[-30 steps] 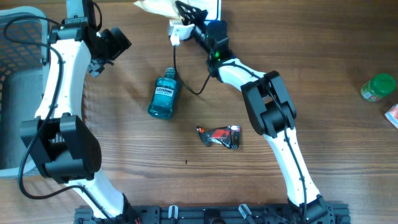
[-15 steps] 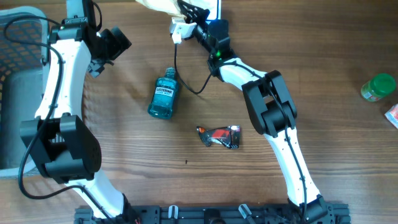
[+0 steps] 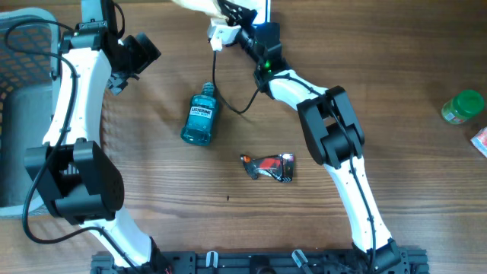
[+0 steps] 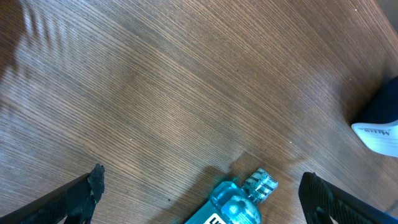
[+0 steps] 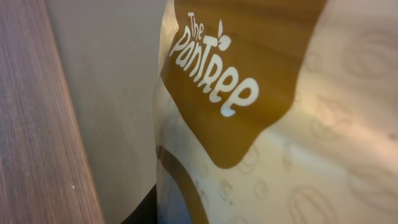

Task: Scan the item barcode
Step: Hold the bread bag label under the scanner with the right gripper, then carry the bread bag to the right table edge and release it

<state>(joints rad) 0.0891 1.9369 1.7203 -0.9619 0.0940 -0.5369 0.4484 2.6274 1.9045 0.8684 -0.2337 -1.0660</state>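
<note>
A cream pouch (image 5: 280, 124) with a brown "The Pantree" label fills the right wrist view. My right gripper (image 3: 237, 17) is shut on it at the table's far edge, where the pouch (image 3: 194, 6) is cut off by the overhead frame. Only one dark finger (image 5: 146, 211) shows under the pouch. A white wrist camera with a black cable is mounted by that gripper. My left gripper (image 4: 202, 186) hangs open and empty above the wood, near the cap of a blue mouthwash bottle (image 4: 239, 202).
The mouthwash bottle (image 3: 202, 116) lies on its side at centre left. A crumpled red and black wrapper (image 3: 268, 167) sits mid-table. A green-lidded jar (image 3: 463, 106) and a red-white packet (image 3: 481, 141) are at the right edge, and a grey basket (image 3: 15, 91) at the left.
My right gripper has crept slightly up and to the right with the pouch. The left arm has stayed still.
</note>
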